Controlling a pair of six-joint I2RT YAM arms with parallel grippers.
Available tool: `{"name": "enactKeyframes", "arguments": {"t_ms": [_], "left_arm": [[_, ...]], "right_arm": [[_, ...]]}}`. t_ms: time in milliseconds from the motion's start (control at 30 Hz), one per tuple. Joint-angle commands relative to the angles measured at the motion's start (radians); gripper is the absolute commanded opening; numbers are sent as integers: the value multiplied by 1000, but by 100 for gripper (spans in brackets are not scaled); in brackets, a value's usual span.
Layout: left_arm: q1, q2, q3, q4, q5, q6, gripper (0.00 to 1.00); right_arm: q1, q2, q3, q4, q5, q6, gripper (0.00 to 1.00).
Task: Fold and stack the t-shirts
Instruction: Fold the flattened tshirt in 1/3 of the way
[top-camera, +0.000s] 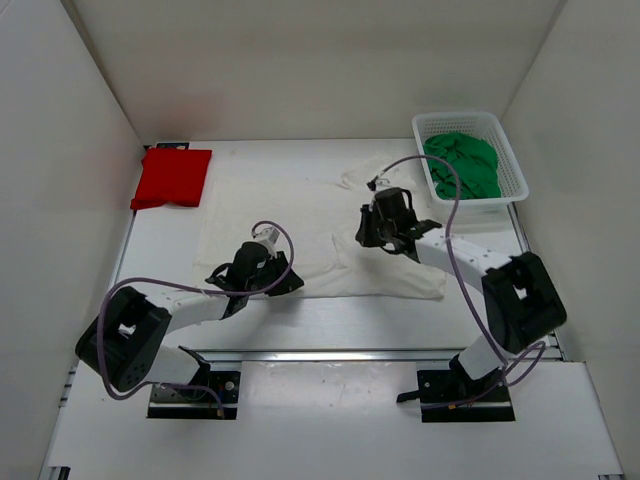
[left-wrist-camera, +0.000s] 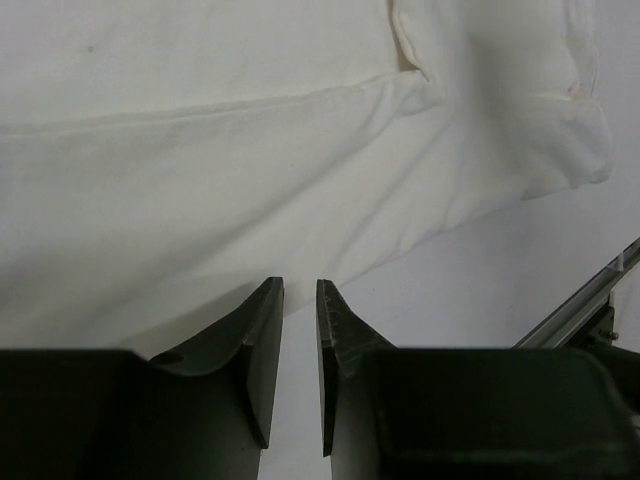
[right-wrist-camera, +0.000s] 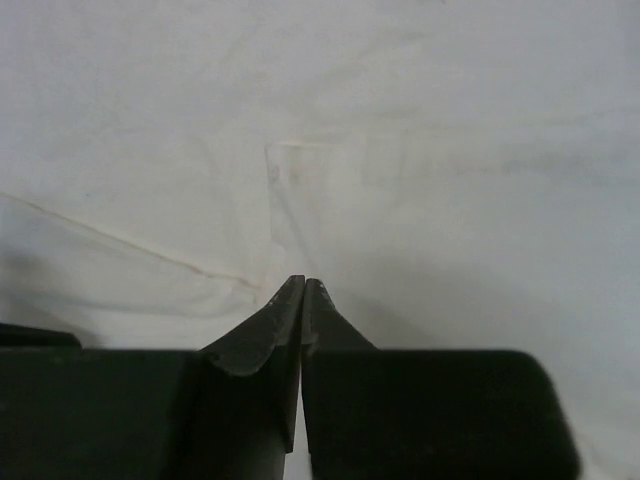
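A white t-shirt (top-camera: 300, 215) lies spread flat across the middle of the table. My left gripper (top-camera: 288, 284) hovers at its near hem; in the left wrist view the left gripper (left-wrist-camera: 300, 285) is open by a narrow gap with the edge of the white t-shirt (left-wrist-camera: 200, 180) showing between the fingertips. My right gripper (top-camera: 368, 236) is over the shirt's right half; in the right wrist view the right gripper (right-wrist-camera: 303, 280) is shut, tips together above the white t-shirt (right-wrist-camera: 400, 150). A red t-shirt (top-camera: 172, 178) lies folded at the far left. A green t-shirt (top-camera: 462, 165) sits bunched in the basket.
The white mesh basket (top-camera: 512, 160) stands at the far right corner. White walls enclose the table on three sides. A metal rail (top-camera: 350, 353) runs along the near edge, and the rail (left-wrist-camera: 585, 300) also shows at the right of the left wrist view.
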Motion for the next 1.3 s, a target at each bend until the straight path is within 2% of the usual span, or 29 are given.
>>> {"name": "enactKeyframes", "arguments": {"t_ms": [0, 100, 367, 500, 533, 600, 633, 733, 800, 833, 867, 933, 1067, 1167, 1267], "left_arm": [[-28, 55, 83, -43, -16, 61, 32], [-14, 109, 112, -96, -38, 88, 30], [78, 92, -27, -95, 59, 60, 30], [41, -38, -140, -139, 38, 34, 31], [-3, -163, -258, -154, 31, -39, 31], [-8, -253, -292, -155, 41, -69, 32], [16, -271, -306, -162, 57, -81, 32], [70, -368, -247, -240, 74, -54, 33], [93, -402, -120, -292, 51, -18, 35], [105, -397, -65, -299, 39, 5, 35], [123, -390, -17, -303, 35, 26, 36], [168, -344, 29, -276, 63, 40, 36], [188, -298, 59, -208, 110, 35, 37], [164, -272, 33, -179, 123, 37, 36], [144, -264, 8, -168, 123, 52, 37]], "right_arm": [[-12, -130, -146, 86, -23, 50, 0], [8, -147, -251, 90, -10, 57, 0], [42, -200, -462, 94, -8, 92, 0], [81, -291, -565, 51, -20, 121, 0], [109, -396, -626, 16, -51, 176, 0], [114, -429, -625, 10, -83, 173, 1], [103, -446, -618, -1, -89, 173, 6], [59, -478, -533, -15, -161, 149, 20], [-19, -474, -429, 4, -213, 121, 23], [-58, -446, -365, 16, -220, 100, 19], [-99, -402, -331, 33, -217, 78, 8], [-162, -292, -166, 36, -209, 60, 0], [-234, -23, 126, 31, -93, -9, 0], [-294, 283, 477, -78, -59, -55, 16], [-308, 474, 677, -156, -7, -94, 32]]}}
